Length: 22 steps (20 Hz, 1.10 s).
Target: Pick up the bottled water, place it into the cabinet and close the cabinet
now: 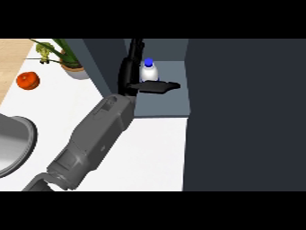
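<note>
The counter (155,148) is white, smooth and a little shiny. At the top left there is a pale wood floor (3,63) with thin lines. The pot (3,143) at the left looks like grey metal, shiny inside. The cabinet (248,112) is dark blue-grey and matt, with flat smooth walls. The bottle (148,72) looks like white plastic with a shiny blue cap. The arm (99,134) has a grey, dull, hard shell like plastic. The hand (156,85) is black and matt. The orange fruit (28,81) is smooth and glossy. The plant (56,51) has smooth green leaves.
</note>
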Available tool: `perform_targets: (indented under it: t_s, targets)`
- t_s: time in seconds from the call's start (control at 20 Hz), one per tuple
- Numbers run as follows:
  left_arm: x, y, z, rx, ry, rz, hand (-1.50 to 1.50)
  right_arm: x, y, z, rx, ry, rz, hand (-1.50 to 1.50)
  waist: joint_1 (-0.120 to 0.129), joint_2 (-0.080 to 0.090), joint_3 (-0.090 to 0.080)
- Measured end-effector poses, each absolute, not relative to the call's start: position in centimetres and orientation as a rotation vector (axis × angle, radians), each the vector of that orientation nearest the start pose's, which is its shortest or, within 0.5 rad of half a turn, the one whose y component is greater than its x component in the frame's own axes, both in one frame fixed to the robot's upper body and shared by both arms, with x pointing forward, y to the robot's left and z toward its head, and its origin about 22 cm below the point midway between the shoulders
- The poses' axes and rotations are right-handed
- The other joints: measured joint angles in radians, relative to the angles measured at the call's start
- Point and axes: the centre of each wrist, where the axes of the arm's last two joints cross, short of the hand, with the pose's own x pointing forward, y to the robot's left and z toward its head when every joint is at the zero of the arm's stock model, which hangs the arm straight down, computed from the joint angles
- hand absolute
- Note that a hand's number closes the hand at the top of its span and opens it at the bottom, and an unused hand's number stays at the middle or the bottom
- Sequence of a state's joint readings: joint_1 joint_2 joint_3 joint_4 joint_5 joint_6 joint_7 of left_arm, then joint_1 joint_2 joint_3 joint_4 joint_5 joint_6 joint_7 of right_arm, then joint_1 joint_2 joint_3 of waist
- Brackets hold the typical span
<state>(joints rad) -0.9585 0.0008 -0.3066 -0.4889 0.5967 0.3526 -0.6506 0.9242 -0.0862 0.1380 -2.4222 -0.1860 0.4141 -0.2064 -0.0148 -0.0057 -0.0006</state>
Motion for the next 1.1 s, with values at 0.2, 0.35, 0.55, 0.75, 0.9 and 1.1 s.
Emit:
perform_targets:
  t_s: [0.2,0.35,0.55,0.75,0.9,1.1]
  targets:
    - [38.3,7.4,1.8,-0.250,-1.883,0.038,-1.50,4.2,-24.8,9.3,0.262,-1.792,0.075,-1.50,0.010,-0.004,0.000]
    - [36.6,7.0,1.5,-0.343,-1.881,0.043,-1.50,3.8,-24.8,9.3,0.258,-1.790,0.066,-1.50,0.013,-0.005,0.000]
    - [33.8,6.4,1.3,-0.433,-1.893,0.042,-1.50,3.6,-25.0,9.3,0.240,-1.789,0.079,-1.50,0.019,-0.005,0.000]
    - [31.4,7.1,1.5,-0.503,-1.889,0.039,-1.50,3.8,-25.1,9.3,0.242,-1.791,0.106,-1.50,0.021,-0.003,0.000]
    - [29.3,7.8,1.4,-0.527,-1.882,0.039,1.50,3.5,-25.3,9.7,0.268,-1.783,0.165,-1.50,0.021,-0.004,0.000]
    - [27.2,10.1,1.1,-0.543,-1.857,0.028,1.50,3.5,-25.1,10.1,0.333,-1.758,0.298,1.50,0.023,-0.004,0.000]
